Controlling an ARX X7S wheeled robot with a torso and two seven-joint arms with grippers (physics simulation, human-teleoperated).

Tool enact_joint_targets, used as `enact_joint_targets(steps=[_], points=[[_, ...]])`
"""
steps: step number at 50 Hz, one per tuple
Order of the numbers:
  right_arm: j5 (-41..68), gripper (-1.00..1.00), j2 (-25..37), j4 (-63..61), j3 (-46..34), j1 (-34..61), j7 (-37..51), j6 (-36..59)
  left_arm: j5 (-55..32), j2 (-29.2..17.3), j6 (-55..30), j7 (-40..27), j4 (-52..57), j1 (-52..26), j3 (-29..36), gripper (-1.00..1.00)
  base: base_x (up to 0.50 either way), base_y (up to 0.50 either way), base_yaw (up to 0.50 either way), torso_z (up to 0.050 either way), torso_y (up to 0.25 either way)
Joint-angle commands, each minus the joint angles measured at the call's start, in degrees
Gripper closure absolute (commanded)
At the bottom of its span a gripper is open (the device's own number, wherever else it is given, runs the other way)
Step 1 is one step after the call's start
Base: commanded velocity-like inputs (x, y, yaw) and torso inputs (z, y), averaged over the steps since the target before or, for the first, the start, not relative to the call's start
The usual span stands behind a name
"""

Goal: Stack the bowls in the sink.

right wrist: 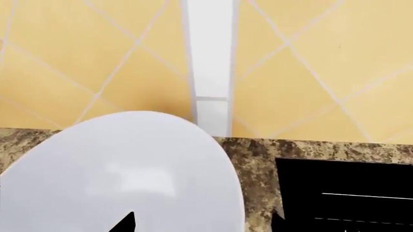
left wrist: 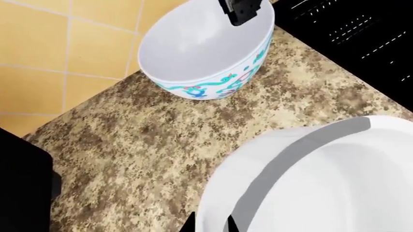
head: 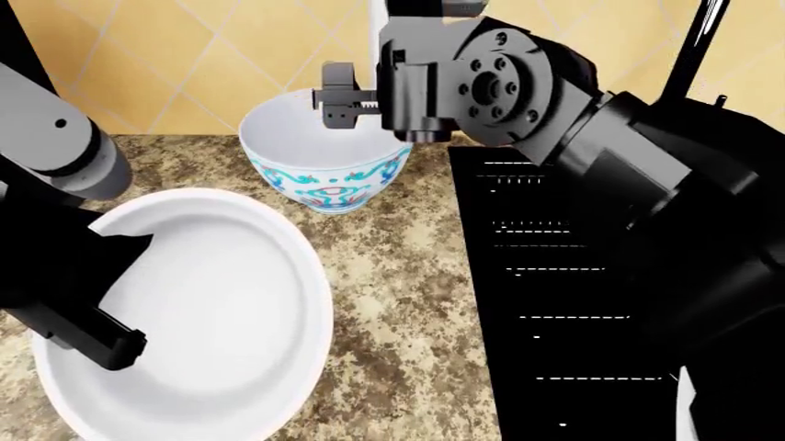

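Both bowls sit over the speckled desk (head: 405, 303), neither yet in the sink (head: 576, 303), whose black ribbed surface lies just to the robot's right.

The floral bowl (head: 325, 165) rests on the desk near the tiled wall. The right hand (head: 337, 98) is at its rim, one finger showing inside the bowl in the left wrist view; its fingers stand open on either side of the rim, not yet pinching it.

The plain white bowl (head: 197, 312) looms large and close in the head view, which suggests it is lifted. The left hand (head: 105, 335) grips its near rim, one dark finger lying over the edge (the left wrist view shows the fingertips straddling that rim).

The risks, as I judge them:

- Rim pinches on glossy ceramic are weak, so a quick swing toward the sink could let either bowl rotate or slip out.
- The two arms work close together, and carrying the plain bowl across could knock the floral one or the right forearm.
- The tap stands at the far right, in the way of a high approach.
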Motion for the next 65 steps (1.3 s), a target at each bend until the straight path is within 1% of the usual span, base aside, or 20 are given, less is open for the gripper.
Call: enact_joint_targets(steps=[1,9,18,55,56,65], points=[[5.1,-1.0,-1.2,3.1,-4.4,-0.2,-0.9,-0.5,1.1,-0.1,0.2,-0.1,-0.3,-1.2,-0.6,1.0,0.0,0.0,0.0,0.0,0.0],[7.7,-1.0,-1.2,3.6,-7.9,-0.6,-1.6,-1.7,1.5,-0.3,0.3,0.3,-0.1,-0.9,-0.7,1.0,0.0,0.0,0.0,0.002,0.001],[9.1,-1.0,-1.2,4.8,-9.5,-1.5,-2.1,-2.7,1.6,-0.3,0.4,0.5,0.1,-0.8,-0.6,1.0,0.0,0.0,0.0,0.0,0.0],[10.9,-1.0,-1.2,7.1,-10.3,-4.8,-3.7,-5.1,2.5,-0.5,0.5,1.3,0.2,-0.8,-0.2,1.0,0.0,0.0,0.0,0.0,0.001],[11.0,1.0,-1.2,7.0,-10.3,-4.8,-3.7,-5.1,2.4,-0.5,0.5,1.3,0.2,-0.9,-0.2,1.0,0.0,0.0,0.0,0.0,0.0],[11.5,1.0,-1.0,6.2,-9.8,-4.2,-4.3,-5.4,2.5,-0.7,0.5,1.4,0.3,-1.0,-0.1,1.0,0.0,0.0,0.0,0.0,0.001]])
